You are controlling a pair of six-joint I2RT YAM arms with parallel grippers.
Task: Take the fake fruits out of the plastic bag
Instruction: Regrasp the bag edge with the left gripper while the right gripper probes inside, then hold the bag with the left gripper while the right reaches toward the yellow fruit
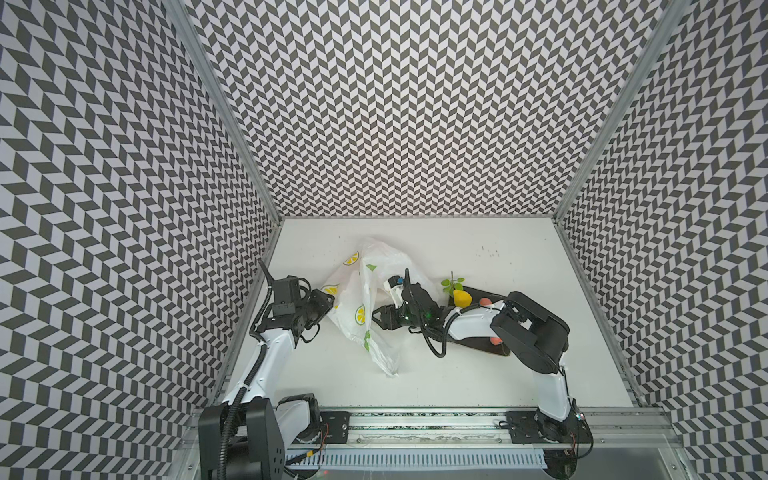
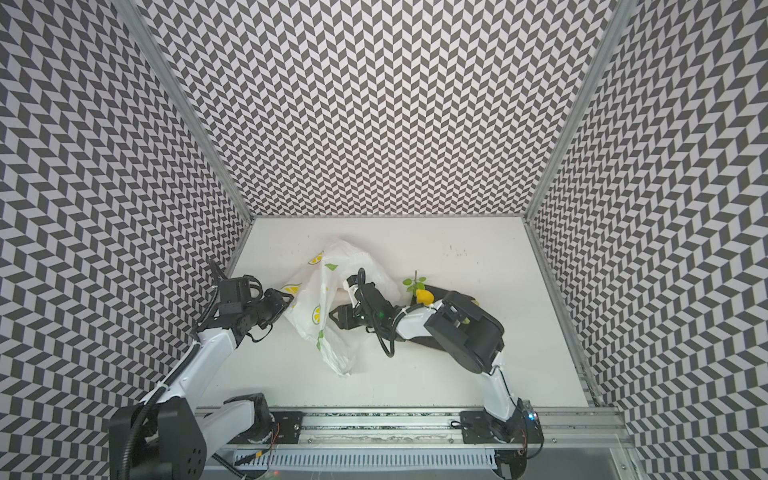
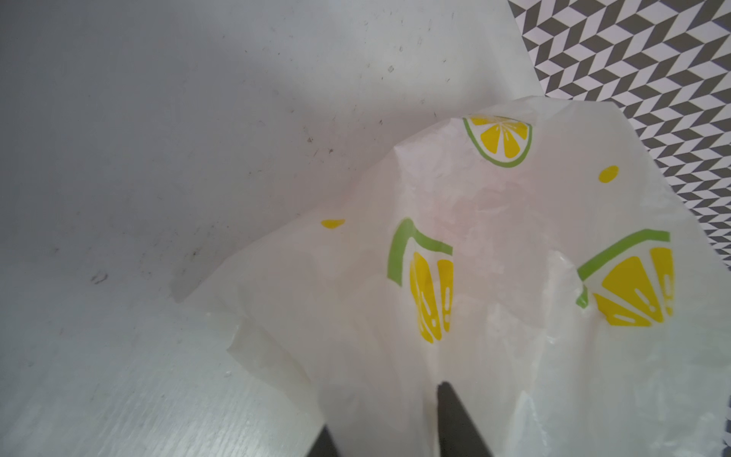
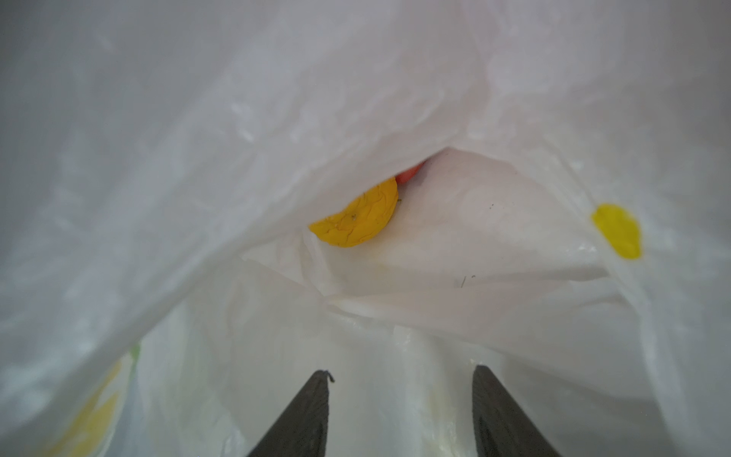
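Observation:
The plastic bag (image 1: pixel 365 291) (image 2: pixel 328 291), white film printed with lemon slices, lies crumpled at the table's middle left. My left gripper (image 1: pixel 328 300) (image 3: pixel 383 407) is at the bag's left edge, and its jaws are closing on a fold of film (image 3: pixel 474 277). My right gripper (image 1: pixel 377 318) (image 4: pixel 401 371) reaches into the bag's mouth from the right, open and holding nothing. Deep inside the bag (image 4: pixel 197 158) lie a yellow lemon (image 4: pixel 360 217) and, behind it, a red fruit (image 4: pixel 409 174). Any other fruits in the bag are hidden.
A dark plate (image 1: pixel 498 351) (image 2: pixel 419 343) lies under my right arm. On it are a yellow lemon with a green sprig (image 1: pixel 461 298) (image 2: pixel 424 296) and reddish fruits (image 1: pixel 484 301) (image 1: pixel 495 340). Patterned walls enclose the white table (image 1: pixel 478 249) on three sides.

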